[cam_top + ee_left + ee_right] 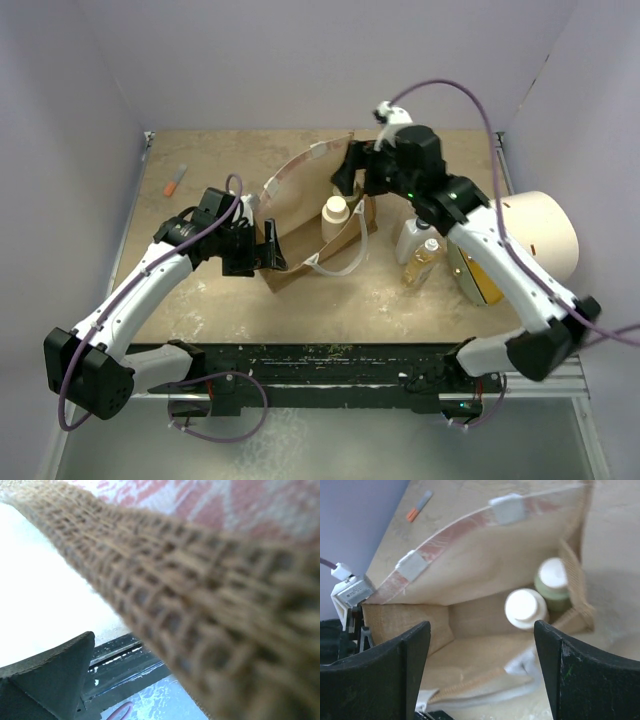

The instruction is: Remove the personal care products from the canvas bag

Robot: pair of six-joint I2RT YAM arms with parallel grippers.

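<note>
The canvas bag [300,205] stands open mid-table. My left gripper [262,250] is open at its left end; in the left wrist view the weave [200,595] fills the frame beside one finger [50,680]. My right gripper [348,180] is open and empty, hovering over the bag's mouth [482,675]. Inside the bag [470,570] stand a pale bottle with a white cap [525,609], also seen from the top [335,215], and an olive-green bottle with a cream cap [552,582]. A clear squarish bottle [412,238] and a whitish bottle stand on the table right of the bag.
A big white cylinder [540,235] with an orange face lies at the right edge. A small orange-and-white tube [176,180] lies at the far left, also in the right wrist view [417,507]. Purple walls enclose the table.
</note>
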